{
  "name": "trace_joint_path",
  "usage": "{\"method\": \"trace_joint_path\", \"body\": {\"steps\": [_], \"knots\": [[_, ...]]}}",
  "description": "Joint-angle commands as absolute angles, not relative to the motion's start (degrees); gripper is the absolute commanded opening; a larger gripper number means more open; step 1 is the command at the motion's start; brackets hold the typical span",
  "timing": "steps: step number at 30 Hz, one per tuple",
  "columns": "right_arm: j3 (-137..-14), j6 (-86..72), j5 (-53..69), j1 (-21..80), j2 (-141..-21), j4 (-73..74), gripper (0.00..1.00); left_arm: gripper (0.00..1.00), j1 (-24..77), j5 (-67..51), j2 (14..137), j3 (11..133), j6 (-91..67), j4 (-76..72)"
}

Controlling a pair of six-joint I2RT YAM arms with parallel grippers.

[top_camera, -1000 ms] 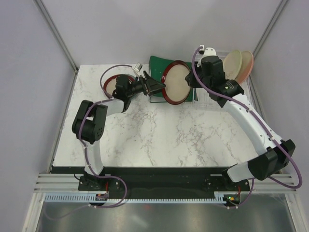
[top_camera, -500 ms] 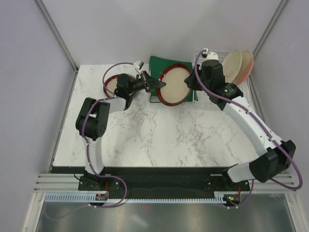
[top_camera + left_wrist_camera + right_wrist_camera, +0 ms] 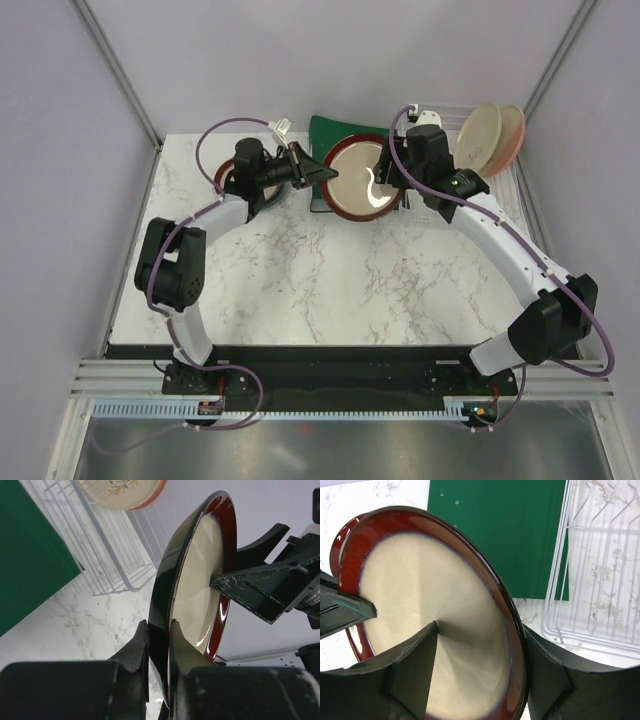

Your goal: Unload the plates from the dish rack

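Left pincer (image 3: 158, 630) is clamped on the red-rimmed plate (image 3: 365, 182) by the worktop's (image 3: 330, 280) far edge; right pincer (image 3: 480, 630) stands apart around it; another plate (image 3: 222, 184) lies far left; cream plate (image 3: 478, 128) and pink plate (image 3: 513, 128) wait in the dish rack (image 3: 600, 595), far right corner.

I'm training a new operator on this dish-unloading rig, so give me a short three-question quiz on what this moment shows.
1. True or false: the left tool is shut on the rim of the round plate with dark-red rim and beige centre.
2. What lies flat right beside the clear plastic dish rack? A. a flat green binder B. a blue towel C. a wooden board
3. How many plates stand in the rack?

Key: 1 true; 2 A; 3 two, the cream plate and the cream-and-pink plate.
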State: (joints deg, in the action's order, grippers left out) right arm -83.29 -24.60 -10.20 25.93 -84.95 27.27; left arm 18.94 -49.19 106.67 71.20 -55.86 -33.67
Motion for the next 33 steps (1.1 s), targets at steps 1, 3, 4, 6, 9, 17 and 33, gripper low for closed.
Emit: {"method": "trace_joint_path", "body": {"steps": [1,3,4,6,9,17,33], "knots": [[-87.0,-22.4,-8.7,27.9,-86.3,20.1,0.70,0.02,18.6,-45.2,100.5,72.2,-41.3,-20.7],[-87.8,-22.1,-8.8,28.0,-87.0,20.2,0.71,0.02,16.9,-45.7,99.9,72.3,-41.6,-20.0],[-88.1,-21.9,-9.0,28.0,-87.7,20.1,0.72,0.02,16.4,-46.2,99.8,72.4,-41.7,-19.9],[-89.1,-21.4,-9.5,28.0,-88.5,20.6,0.73,0.02,14.9,-46.1,99.1,72.2,-40.8,-18.6],[-89.6,-20.8,-10.4,27.9,-89.0,20.7,0.75,0.02,12.7,-45.0,98.3,72.6,-37.8,-14.0],[-90.1,-20.7,-10.8,27.2,-90.0,20.7,0.77,0.02,6.4,-45.6,99.3,73.6,-36.0,-9.8],[-84.8,-18.8,-13.0,26.3,-85.4,20.9,0.77,0.02,-12.6,-45.3,109.2,82.3,-34.4,-0.4]]}}
